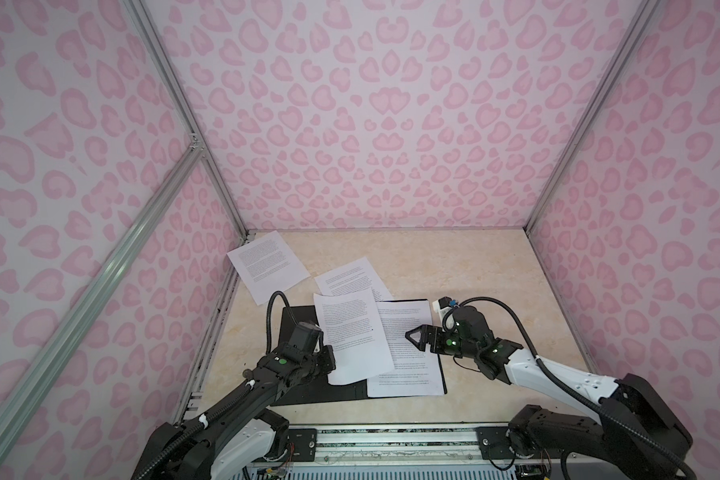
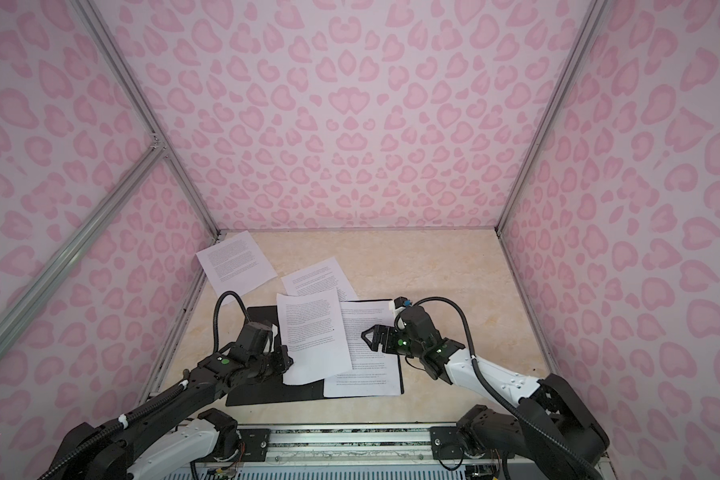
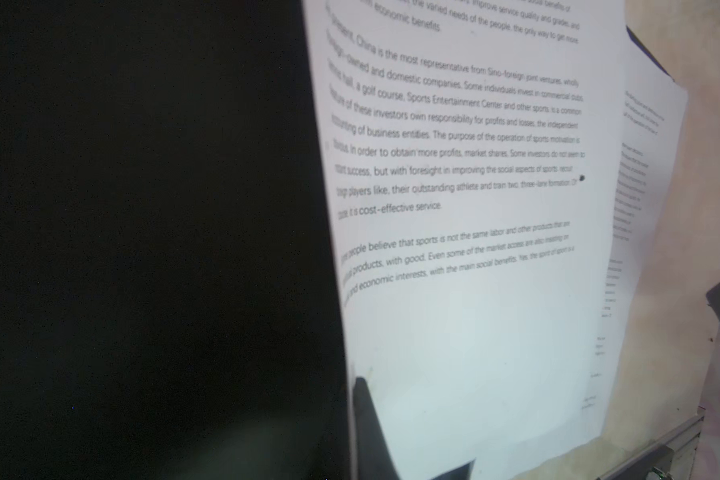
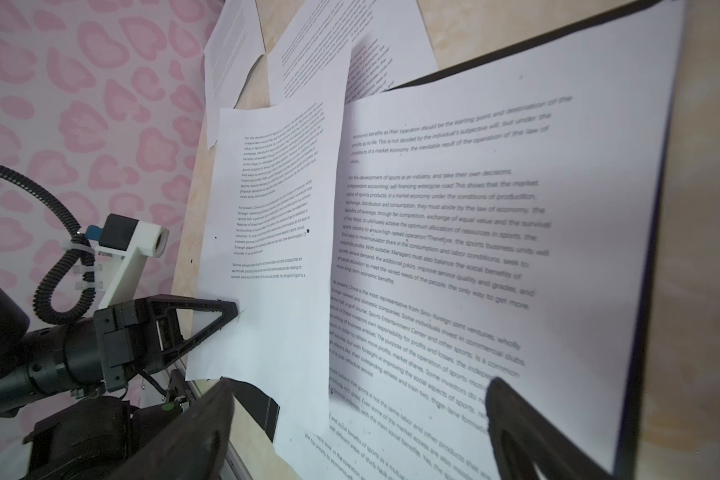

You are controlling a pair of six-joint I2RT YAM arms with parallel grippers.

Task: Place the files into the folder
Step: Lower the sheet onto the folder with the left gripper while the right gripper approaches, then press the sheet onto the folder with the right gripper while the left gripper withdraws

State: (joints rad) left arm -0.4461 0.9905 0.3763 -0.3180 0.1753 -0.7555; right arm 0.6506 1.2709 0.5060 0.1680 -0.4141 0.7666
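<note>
Left gripper pinched shut, right gripper spread wide.

The left arm (image 1: 242, 395) reaches forward and inward from the near left corner, wrist low. The left gripper (image 1: 330, 360) points toward the middle, and in the right wrist view its fingertips (image 4: 231, 309) meet flat on the edge of a sheet (image 4: 275, 232). The right arm (image 1: 558, 374) comes in from the near right corner, bent at the elbow, forearm angled left. The right gripper (image 1: 412, 337) points left with its jaws far apart and nothing between them; both fingers (image 4: 512, 415) show in its own wrist view.
</note>
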